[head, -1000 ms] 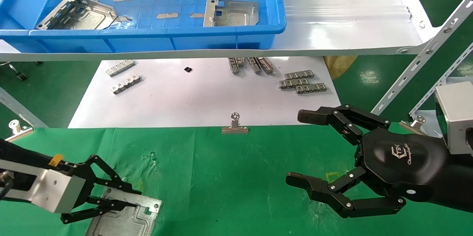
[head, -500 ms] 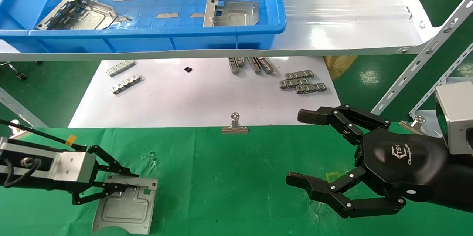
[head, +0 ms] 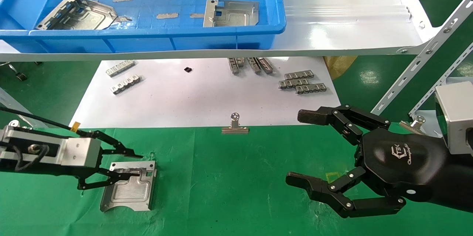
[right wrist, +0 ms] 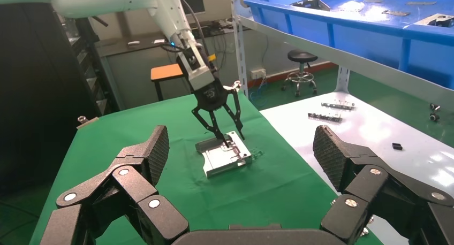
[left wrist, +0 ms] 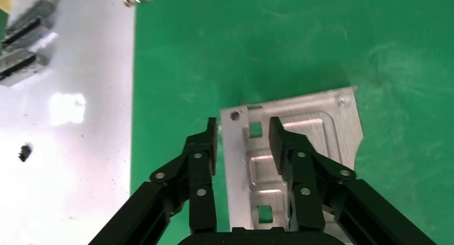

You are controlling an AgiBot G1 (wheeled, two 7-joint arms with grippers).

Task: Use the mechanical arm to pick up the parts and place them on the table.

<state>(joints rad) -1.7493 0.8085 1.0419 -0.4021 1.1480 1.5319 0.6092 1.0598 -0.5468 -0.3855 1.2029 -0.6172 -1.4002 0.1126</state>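
1. Nearest, on the robot's right, the right claw (head: 314, 151) (the glossy black two-fingered hand) hovers over the green bench (head: 236, 180) with its fingers spread wide and nothing in them.
2. On the robot's left, the left claw (head: 123, 164) sits low over a metal plate (head: 129, 191) that lies flat on the green cloth. Its fingers are parted, one just beside the plate's tabbed edge and one over its face (contact cannot be made out), so the plate looks set down, not gripped.
3. Risk here, as I judge it: if the left claw lifts at a slant, a fingertip could catch a tab or cutout and drag the plate or ruck the cloth.
4. Farther back, a binder clip (head: 235, 125) marks the cloth's edge, then a white sheet with small comb-like strips (head: 303, 82).
5. Farthest, two more plates (head: 231, 13) wait in the blue tray (head: 147, 40) on the shelf; a flat plate may slip from a pinch.
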